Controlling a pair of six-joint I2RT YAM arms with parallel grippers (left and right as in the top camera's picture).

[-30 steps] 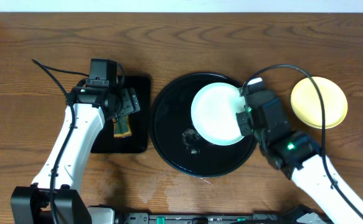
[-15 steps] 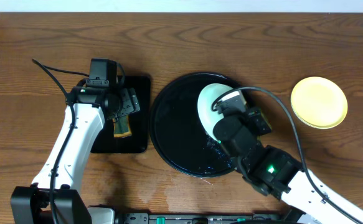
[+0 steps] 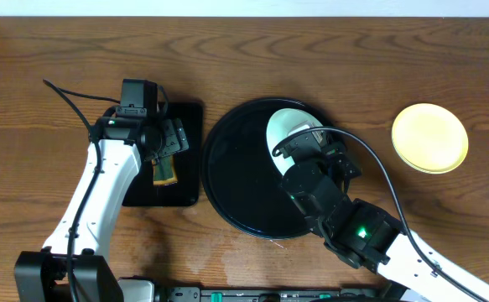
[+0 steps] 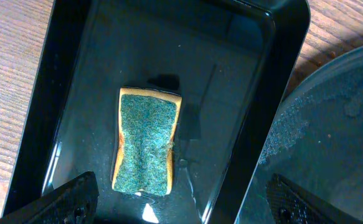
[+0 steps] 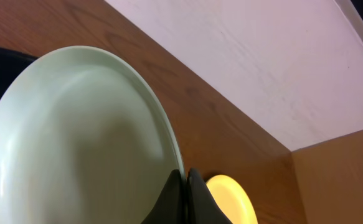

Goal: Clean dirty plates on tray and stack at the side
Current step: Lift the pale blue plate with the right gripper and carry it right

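Note:
My right gripper [image 5: 185, 186] is shut on the rim of a pale mint-blue plate [image 5: 75, 137] and holds it tilted on edge over the round black tray [image 3: 236, 176]. In the overhead view the plate [image 3: 283, 130] shows partly behind the right arm. A pale yellow plate [image 3: 429, 137] lies on the table to the right of the tray; it also shows in the right wrist view [image 5: 231, 199]. My left gripper [image 4: 181, 202] is open above a green-and-yellow sponge [image 4: 145, 142]. A third plate is not in view.
The sponge lies in a small black rectangular tray [image 3: 189, 180] left of the round tray. The round tray's rim [image 4: 330, 124] shows wet at the right of the left wrist view. A pale wall runs along the table's far edge.
My right arm has swung left over the round tray and tipped the mint-blue plate from flat up onto its edge. The left arm has not moved.

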